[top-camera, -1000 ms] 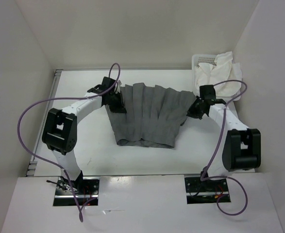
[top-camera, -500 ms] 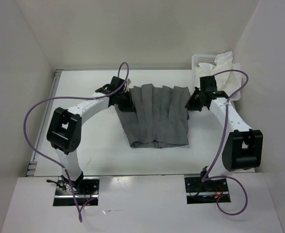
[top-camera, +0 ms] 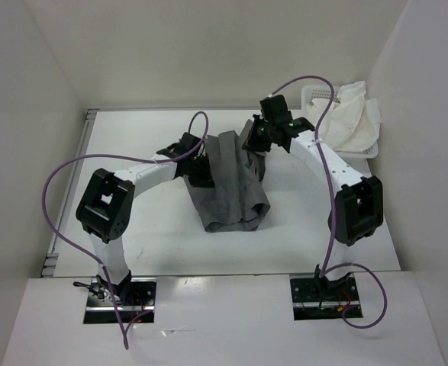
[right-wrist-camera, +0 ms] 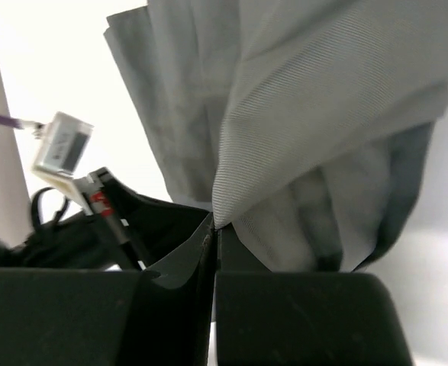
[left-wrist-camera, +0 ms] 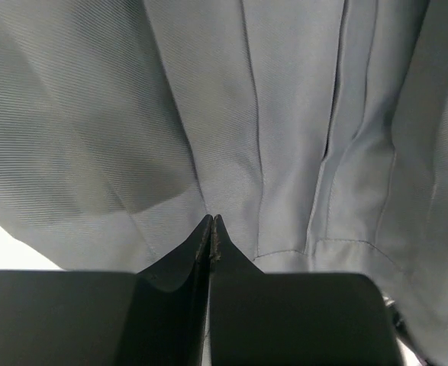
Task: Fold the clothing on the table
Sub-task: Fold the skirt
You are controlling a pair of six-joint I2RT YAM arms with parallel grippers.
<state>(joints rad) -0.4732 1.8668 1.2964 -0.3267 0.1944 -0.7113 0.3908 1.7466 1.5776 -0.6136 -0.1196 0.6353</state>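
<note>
Clothing (top-camera: 231,192) in tightly closed left hand (left-wrist-camera: 211,229) and right hand (right-wrist-camera: 214,227), pinched edges out of sight.

Bare table (top-camera: 124,137) left of clothing (top-camera: 227,194); basket (top-camera: 319,93) with white cloth (top-camera: 353,114) blocks far-right corner.

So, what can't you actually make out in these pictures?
- Top view: the white cloth covers most of the basket, hiding what is inside.
- Top view: the clothing hides its own lower layers and the table beneath.
- Left wrist view: the clothing fills the frame, cut off at the top and sides.
- Right wrist view: its upper part runs off the top edge.
</note>
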